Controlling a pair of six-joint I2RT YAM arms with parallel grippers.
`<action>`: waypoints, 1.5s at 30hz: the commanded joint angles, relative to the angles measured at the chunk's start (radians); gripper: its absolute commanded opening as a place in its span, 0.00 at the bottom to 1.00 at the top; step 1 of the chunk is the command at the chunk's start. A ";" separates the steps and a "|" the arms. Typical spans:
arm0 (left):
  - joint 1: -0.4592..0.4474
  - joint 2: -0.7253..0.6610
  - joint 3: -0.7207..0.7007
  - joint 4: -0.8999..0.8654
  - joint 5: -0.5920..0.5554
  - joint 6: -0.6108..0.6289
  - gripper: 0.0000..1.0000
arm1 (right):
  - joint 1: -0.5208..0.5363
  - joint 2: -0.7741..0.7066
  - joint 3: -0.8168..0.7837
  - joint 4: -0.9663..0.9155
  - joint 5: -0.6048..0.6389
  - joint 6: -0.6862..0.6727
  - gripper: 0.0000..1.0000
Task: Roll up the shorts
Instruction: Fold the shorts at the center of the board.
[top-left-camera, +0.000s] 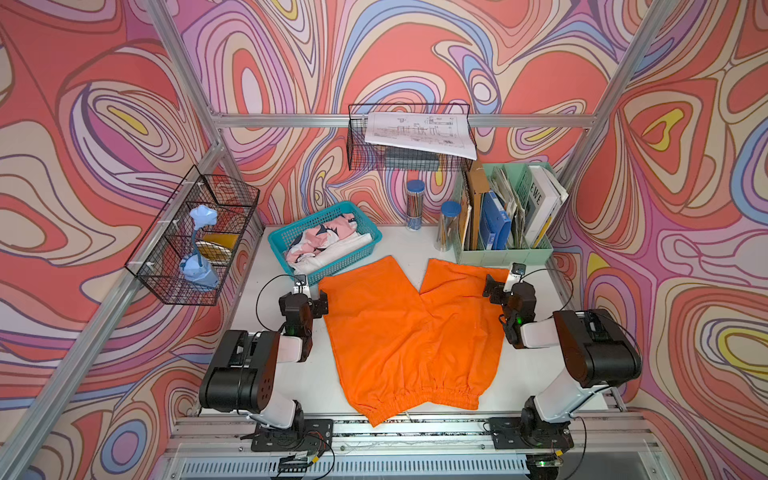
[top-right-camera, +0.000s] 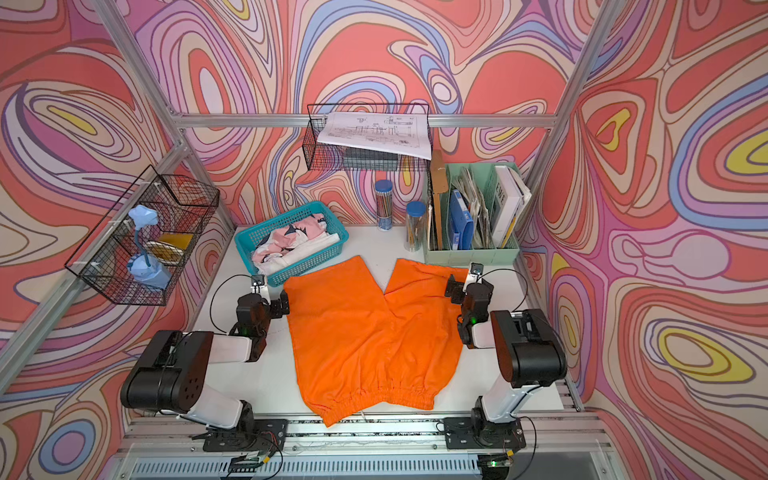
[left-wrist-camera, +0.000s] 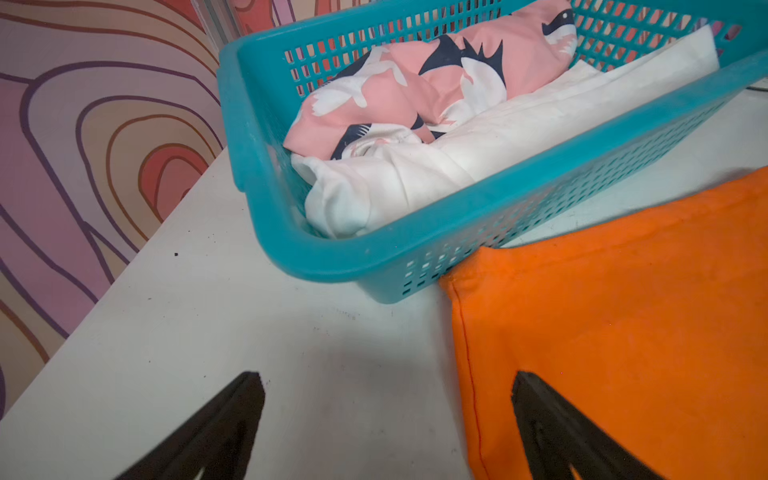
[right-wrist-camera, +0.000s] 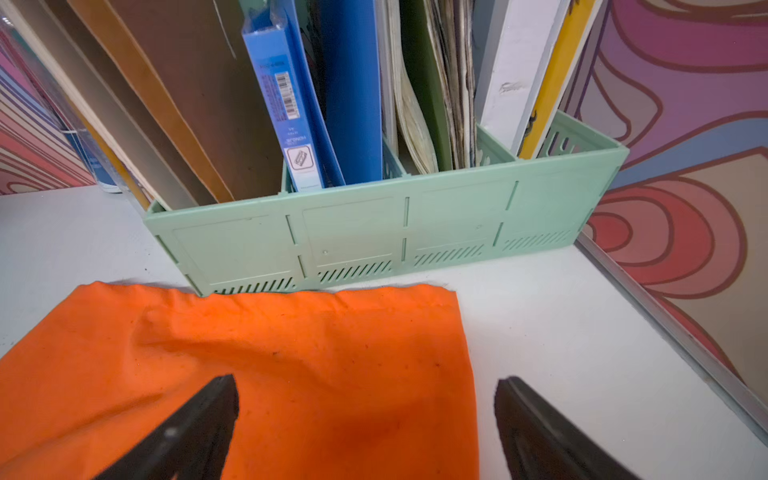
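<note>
Just beside the shorts (left-wrist-camera: 623, 311), a teal basket (left-wrist-camera: 457, 232) holds two cloths (left-wrist-camera: 415, 124).

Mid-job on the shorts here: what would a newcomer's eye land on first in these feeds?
The bright orange shorts lie spread flat on the white table, waistband at the near edge, legs pointing to the back. An open hand straddles each leg's outer edge: the left hand by the teal basket of cloths, the right hand by the green file holder. Loud swirled walls frame it all.
</note>
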 joint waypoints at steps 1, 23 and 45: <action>0.005 -0.001 0.011 0.018 -0.010 -0.006 0.98 | -0.002 0.009 0.003 0.019 -0.007 -0.009 0.98; 0.003 -0.026 0.020 -0.016 0.035 0.014 0.98 | -0.001 0.002 0.003 0.017 0.020 -0.003 0.96; -0.443 -0.443 0.526 -0.765 0.244 0.003 0.99 | -0.178 -0.112 0.555 -1.125 -0.134 0.255 0.87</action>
